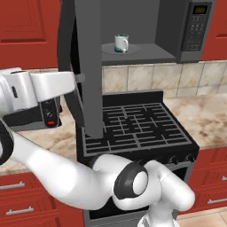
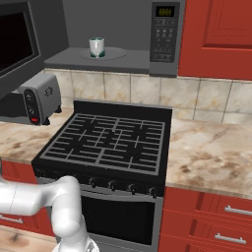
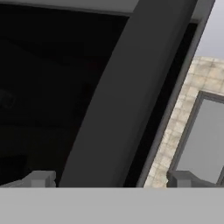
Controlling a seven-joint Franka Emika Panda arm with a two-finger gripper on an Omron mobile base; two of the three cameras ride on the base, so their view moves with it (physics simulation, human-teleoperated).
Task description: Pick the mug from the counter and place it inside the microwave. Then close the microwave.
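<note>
pincer (image 3: 109, 179): released, astride door handle (image 3: 127, 96); mug (image 1: 121, 43): upright in microwave (image 1: 195, 31), handle rightward

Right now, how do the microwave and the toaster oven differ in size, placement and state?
The microwave is large and mounted on the wall above the stove; the toaster oven is small and stands on the counter. The microwave's door is swung wide open, with the mug inside; the toaster oven looks shut. The microwave has a keypad; the toaster oven has knobs. Both are grey.
</note>
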